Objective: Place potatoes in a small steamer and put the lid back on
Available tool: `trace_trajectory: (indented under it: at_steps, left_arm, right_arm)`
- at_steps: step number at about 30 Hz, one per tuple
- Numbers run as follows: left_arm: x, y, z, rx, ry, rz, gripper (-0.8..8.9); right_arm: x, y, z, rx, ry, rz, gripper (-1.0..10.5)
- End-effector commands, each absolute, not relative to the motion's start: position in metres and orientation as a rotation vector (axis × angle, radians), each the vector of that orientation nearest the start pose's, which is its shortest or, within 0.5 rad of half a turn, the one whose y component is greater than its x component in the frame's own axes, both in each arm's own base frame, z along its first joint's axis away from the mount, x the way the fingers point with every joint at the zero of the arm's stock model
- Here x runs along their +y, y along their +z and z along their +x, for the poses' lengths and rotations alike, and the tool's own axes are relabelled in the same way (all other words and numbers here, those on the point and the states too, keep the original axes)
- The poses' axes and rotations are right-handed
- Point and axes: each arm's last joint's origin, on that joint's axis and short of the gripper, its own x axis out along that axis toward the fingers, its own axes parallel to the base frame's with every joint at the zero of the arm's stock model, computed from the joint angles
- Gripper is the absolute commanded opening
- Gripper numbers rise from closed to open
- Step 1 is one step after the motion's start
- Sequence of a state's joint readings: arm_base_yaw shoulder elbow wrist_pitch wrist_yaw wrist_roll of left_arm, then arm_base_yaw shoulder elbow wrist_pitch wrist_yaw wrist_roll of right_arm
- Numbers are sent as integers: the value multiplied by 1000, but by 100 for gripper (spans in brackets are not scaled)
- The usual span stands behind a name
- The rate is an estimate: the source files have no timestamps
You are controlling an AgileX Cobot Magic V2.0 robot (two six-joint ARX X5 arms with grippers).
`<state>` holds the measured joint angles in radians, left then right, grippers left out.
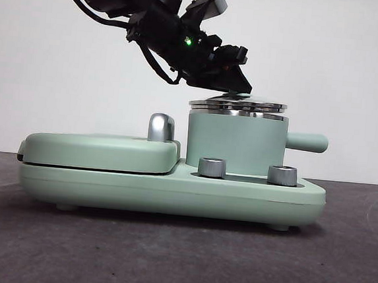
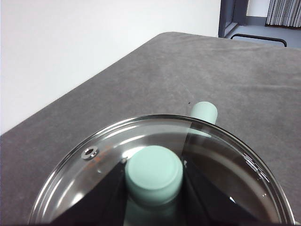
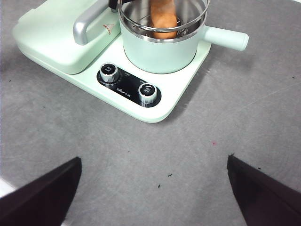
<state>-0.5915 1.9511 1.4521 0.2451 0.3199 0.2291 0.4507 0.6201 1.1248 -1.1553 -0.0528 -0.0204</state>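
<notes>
Left pincer [image 2: 154,197] clenched on the knob [image 2: 154,175] of the glass lid [image 1: 238,106], held just above the steamer [image 1: 235,142] below it, potato [image 3: 163,19] inside; next: likely release, withdraw upward.

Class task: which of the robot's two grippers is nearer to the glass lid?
Left. The left gripper has a jaw on each side of the knob of the lid, just above the small steamer. The right gripper hangs open over bare table, away from the appliance.
</notes>
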Motion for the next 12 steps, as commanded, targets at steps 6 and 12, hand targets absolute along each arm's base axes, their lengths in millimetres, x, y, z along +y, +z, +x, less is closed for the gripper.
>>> trace_trajectory:
  at_steps: [6,12]
  left_arm:
    - [-270,257,376,141,-951,259,14]
    - [-272,248,380,141,-950,259,14]
  right_arm:
    - [31,373,60,627,494,-135,479]
    - [31,373,60,627,494,-135,479]
